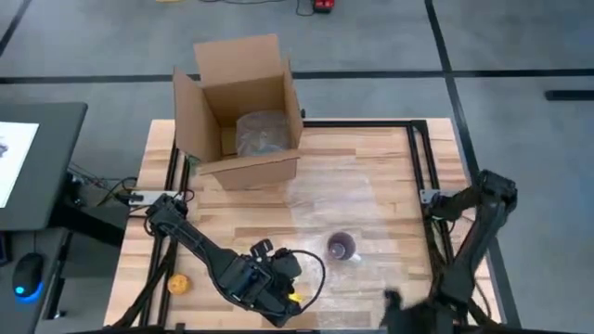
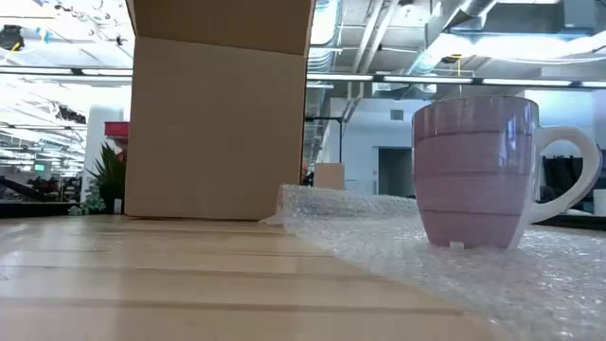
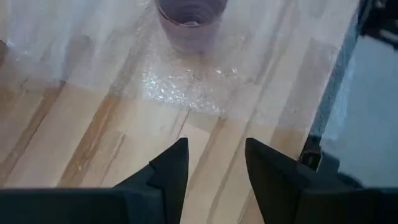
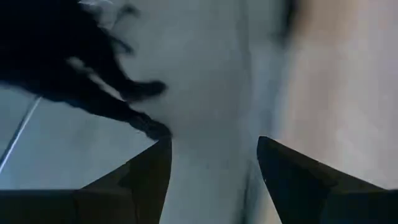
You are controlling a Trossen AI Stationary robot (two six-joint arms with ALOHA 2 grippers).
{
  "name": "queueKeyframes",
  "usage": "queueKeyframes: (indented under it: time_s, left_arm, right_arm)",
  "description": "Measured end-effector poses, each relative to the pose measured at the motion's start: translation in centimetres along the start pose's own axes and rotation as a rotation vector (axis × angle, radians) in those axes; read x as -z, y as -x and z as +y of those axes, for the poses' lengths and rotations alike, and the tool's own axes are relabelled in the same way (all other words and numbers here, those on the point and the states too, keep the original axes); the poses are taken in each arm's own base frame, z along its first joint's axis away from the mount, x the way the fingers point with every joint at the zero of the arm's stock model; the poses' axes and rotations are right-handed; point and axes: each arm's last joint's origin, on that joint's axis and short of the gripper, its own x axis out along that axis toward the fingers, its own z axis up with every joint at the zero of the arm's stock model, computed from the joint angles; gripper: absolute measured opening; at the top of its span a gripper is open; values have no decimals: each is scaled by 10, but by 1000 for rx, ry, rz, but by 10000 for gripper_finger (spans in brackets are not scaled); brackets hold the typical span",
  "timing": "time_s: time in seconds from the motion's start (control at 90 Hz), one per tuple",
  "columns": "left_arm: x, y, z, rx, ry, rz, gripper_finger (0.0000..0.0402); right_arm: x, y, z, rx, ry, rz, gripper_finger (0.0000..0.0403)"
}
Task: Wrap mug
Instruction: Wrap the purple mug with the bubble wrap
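Upright, glossy purple ceramic mug (image 2: pixel 475 170) on bubble wrap (image 1: pixel 339 199); left claw (image 3: pixel 216 163) (empty) parted, right claw (image 4: pixel 213 163) too.

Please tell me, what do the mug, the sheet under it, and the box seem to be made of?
The mug looks like glazed ceramic: a smooth, glossy purple body with faint rings and a white handle. The sheet under it seems to be clear plastic bubble wrap, since small bubbles cover its surface. The box looks like plain brown cardboard, matte, with open folded flaps.
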Motion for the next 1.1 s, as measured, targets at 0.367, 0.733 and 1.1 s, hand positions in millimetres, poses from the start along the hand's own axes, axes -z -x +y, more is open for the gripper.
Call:
queueKeyframes:
  time_s: [0.367,0.733,1.1]
  left_arm:
    - [28,13,-15,93,-131,136,139]
    - [46,21,-20,78,-212,157,139]
    - [53,25,-24,78,-227,145,139]
  right_arm:
    - [-38,-123,4,248,298,-6,223]
    - [-12,-174,6,536,351,155,201]
    - [-12,-172,-12,666,187,187,95]
